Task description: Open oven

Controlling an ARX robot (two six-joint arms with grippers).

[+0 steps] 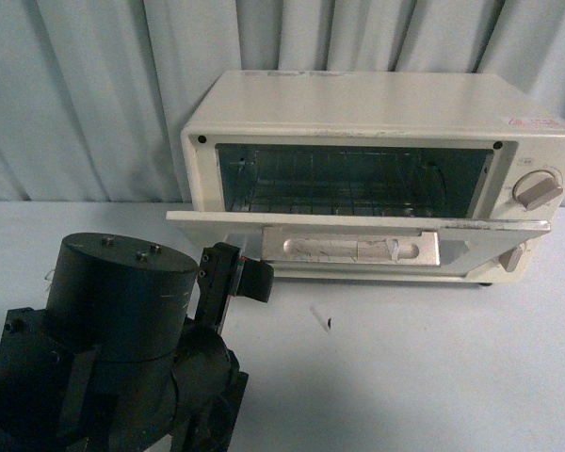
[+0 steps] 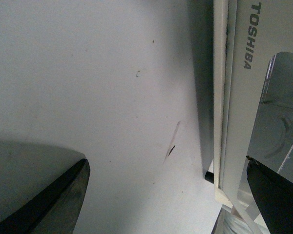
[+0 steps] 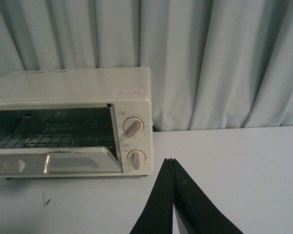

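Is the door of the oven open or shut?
Open. The oven door lies folded down, roughly level, and the wire rack inside shows uncovered.

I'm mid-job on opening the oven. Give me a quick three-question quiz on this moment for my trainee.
1. True or false: the oven has its door folded down, exposing the wire rack.
2. The right hand is: A) open wide, B) shut, holding nothing, C) shut on the door.
3. Fill in: the oven front carries ___ round knobs.
Key: 1 true; 2 B; 3 two.
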